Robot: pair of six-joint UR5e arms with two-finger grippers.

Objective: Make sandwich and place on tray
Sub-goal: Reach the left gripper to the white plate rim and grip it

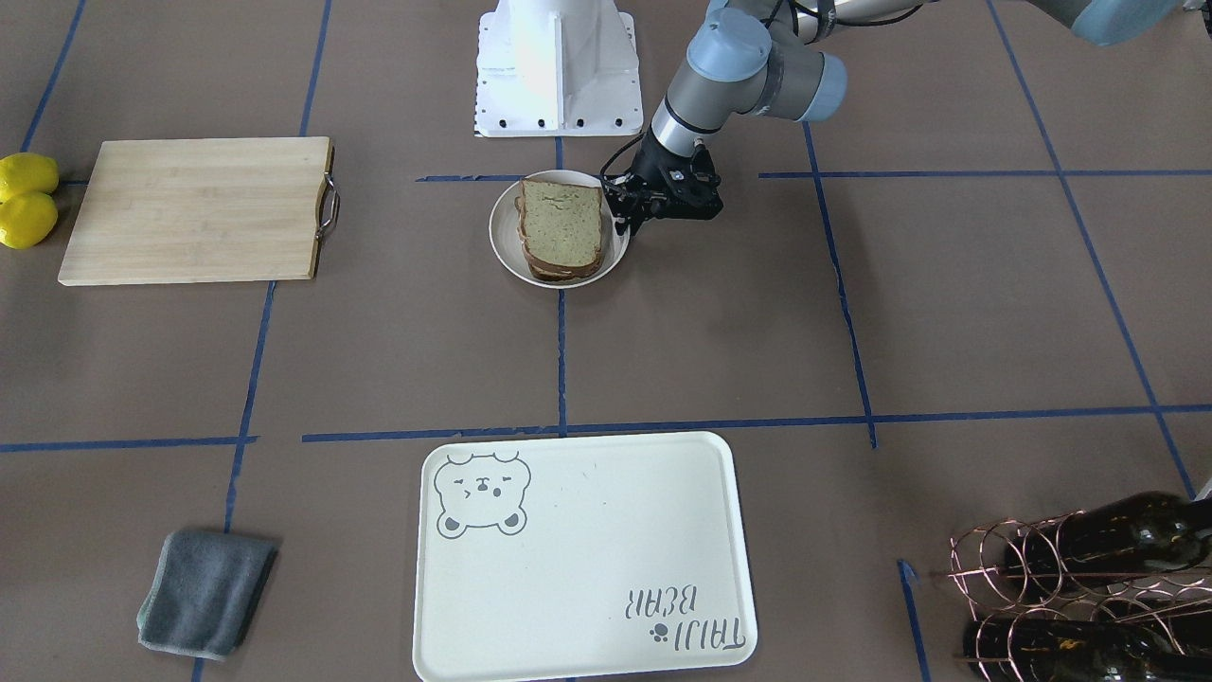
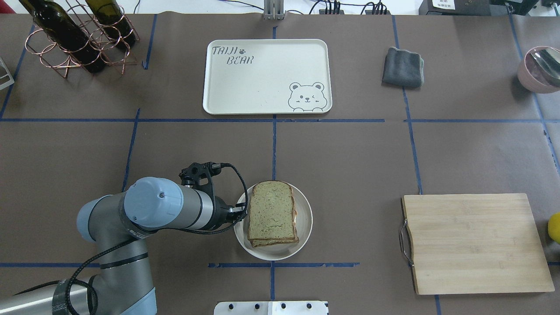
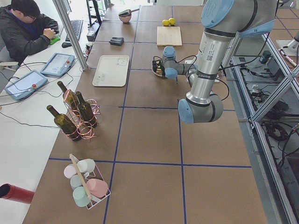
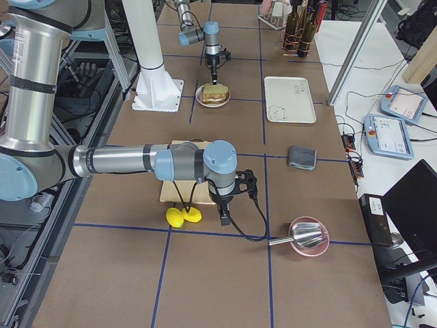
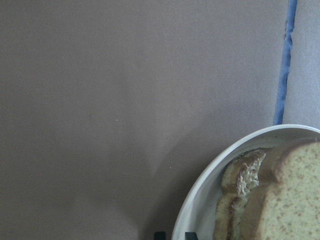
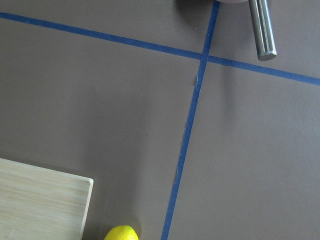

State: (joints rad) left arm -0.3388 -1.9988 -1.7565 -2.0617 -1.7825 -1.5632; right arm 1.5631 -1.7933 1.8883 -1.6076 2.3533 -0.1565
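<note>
Two bread slices are lying stacked as the sandwich [image 2: 272, 214], and it is sitting on a small round plate [image 2: 305, 234], not yet on the tray [image 2: 267, 76]. The tray is lying bare straight beyond the plate, on the side away from the robot's base.

Brown paper crossed by blue tape lines is covering the tabletop [image 2: 350, 157]. A wooden cutting board [image 2: 477, 243] is lying to the plate's right, with two lemons [image 1: 26, 199] past it. A folded grey cloth [image 2: 402, 66] is resting beyond the plate to the right, a pink bowl [image 2: 527, 78] further right still, and wine bottles [image 2: 61, 33] in a wire rack are standing beyond the plate to the left. An operator [image 3: 25, 32] is sitting at a side desk past the tray.

Only a thin pale-orange sliver of egg is showing at the sandwich's right edge. The wrist is hiding most of the left tool [image 1: 625, 220] from overhead.

The left tool is straddling the plate's left rim, its fingertips [image 5: 159, 235] sitting narrowly apart with one outside and one inside the rim. The right tool [image 4: 224, 219] is hanging far right of the plate by the lemons; its fingers are wide open.
</note>
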